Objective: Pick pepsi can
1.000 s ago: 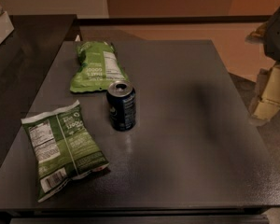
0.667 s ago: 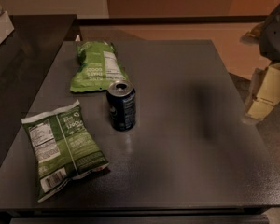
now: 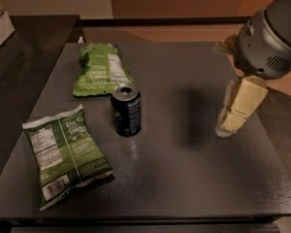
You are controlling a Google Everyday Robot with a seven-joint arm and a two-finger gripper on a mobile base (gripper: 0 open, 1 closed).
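Observation:
The pepsi can (image 3: 126,110) is a dark navy-blue can with a silver top. It stands upright on the dark table (image 3: 184,178), left of centre. My gripper (image 3: 227,126) hangs from the grey arm head (image 3: 269,35) over the right part of the table. It points down, well to the right of the can and apart from it, and holds nothing that I can see.
A green snack bag (image 3: 99,68) lies flat just behind the can. A second green bag (image 3: 63,152) lies at the front left. A dark counter (image 3: 24,42) stands to the left. The table's right edge is close to the gripper.
The arm and gripper have moved left, from the table's right edge to over its right side. The can and both bags have not moved.

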